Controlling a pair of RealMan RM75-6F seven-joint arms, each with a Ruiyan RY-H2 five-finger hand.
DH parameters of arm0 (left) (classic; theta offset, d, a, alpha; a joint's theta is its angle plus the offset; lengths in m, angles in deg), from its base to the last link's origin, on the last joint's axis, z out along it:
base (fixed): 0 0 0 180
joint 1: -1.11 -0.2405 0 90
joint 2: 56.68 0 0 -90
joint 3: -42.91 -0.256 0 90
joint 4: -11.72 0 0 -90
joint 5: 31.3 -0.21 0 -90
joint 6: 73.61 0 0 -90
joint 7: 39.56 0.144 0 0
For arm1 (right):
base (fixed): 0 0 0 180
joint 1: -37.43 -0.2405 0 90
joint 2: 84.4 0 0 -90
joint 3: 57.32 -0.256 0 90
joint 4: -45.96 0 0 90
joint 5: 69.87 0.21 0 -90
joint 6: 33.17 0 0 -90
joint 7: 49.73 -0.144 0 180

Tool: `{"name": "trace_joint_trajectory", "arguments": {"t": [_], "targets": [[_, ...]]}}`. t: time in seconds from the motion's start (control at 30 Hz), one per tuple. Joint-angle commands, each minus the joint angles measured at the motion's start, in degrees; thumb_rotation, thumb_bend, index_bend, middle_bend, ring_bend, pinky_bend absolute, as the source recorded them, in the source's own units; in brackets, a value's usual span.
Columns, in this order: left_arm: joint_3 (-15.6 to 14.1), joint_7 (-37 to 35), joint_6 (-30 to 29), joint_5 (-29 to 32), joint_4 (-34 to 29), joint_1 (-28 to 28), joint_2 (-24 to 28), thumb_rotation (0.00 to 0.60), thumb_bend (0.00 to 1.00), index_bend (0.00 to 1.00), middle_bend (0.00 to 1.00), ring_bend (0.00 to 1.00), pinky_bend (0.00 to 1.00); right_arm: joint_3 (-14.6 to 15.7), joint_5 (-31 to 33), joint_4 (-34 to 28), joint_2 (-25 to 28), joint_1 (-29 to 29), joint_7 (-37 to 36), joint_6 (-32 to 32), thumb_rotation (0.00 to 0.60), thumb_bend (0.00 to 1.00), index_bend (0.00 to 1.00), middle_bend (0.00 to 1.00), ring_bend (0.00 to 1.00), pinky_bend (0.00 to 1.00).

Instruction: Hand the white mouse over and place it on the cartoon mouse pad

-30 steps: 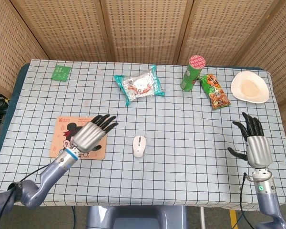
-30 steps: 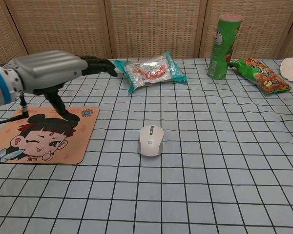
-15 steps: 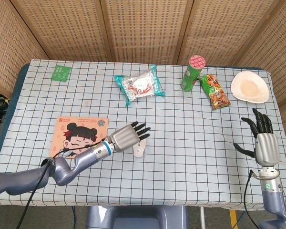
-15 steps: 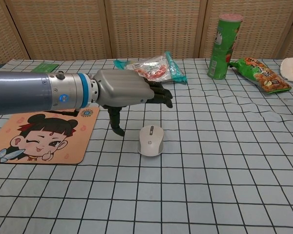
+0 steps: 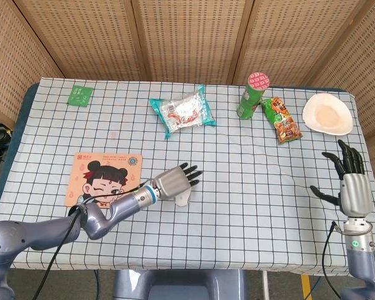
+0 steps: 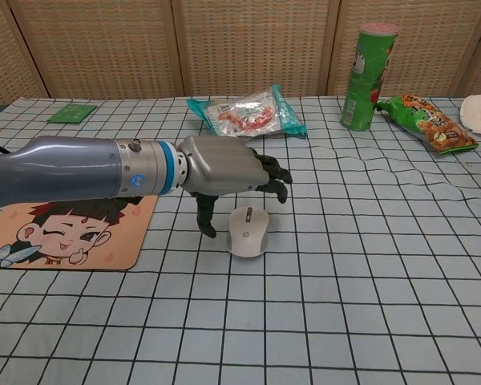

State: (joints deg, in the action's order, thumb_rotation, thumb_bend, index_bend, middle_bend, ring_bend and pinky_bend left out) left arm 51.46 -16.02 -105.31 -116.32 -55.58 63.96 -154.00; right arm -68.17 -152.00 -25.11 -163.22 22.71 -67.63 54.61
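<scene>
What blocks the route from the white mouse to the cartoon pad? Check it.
No object does. The white mouse lies right of the cartoon mouse pad with bare cloth between; only the left hand, poised over the mouse, and its forearm cross that stretch.

The left robot hand [image 6: 224, 166] hovers over the white mouse [image 6: 248, 231], fingers spread, thumb pointing down just beside it. The cartoon mouse pad [image 6: 64, 237] lies farther left on the table [image 6: 369, 305].

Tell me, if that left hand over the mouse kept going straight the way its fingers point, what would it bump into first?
Probably nothing soon. The left hand hovers above the white mouse, fingers pointing right across bare checkered tablecloth. The chip can and snack bag lie farther back, off that line, though depth is uncertain.
</scene>
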Motion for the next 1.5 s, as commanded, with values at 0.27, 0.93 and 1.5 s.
{"name": "trace_joint_trajectory", "arguments": {"t": [0.27, 0.93, 1.5], "targets": [[-1.4, 0.7, -0.6, 1.3, 1.8, 0.8, -2.1, 0.6, 0.11, 0.35, 0.16, 0.09, 0.21, -0.2, -0.3, 0.1, 0.0, 0.1, 0.2, -0.2, 0.6, 0.09, 0.26, 0.03, 0.0, 0.0], [-8.3, -5.9, -15.1, -8.1, -2.6, -4.3, 9.0, 0.6, 0.17, 0.5, 0.27, 0.17, 0.26, -0.4, -0.3, 0.5, -0.2, 0.2, 1.4, -1.3, 0.6, 0.09, 0.27, 0.03, 0.0, 0.0], [-24.1, -26.4, -38.2, -23.5, 18.2, -17.9, 15.4, 0.6, 0.17, 0.52, 0.28, 0.18, 0.27, 0.1, -1.5, 1.1, -1.5, 0.1, 4.0, -0.9, 0.6, 0.09, 0.26, 0.03, 0.0, 0.0]]}}
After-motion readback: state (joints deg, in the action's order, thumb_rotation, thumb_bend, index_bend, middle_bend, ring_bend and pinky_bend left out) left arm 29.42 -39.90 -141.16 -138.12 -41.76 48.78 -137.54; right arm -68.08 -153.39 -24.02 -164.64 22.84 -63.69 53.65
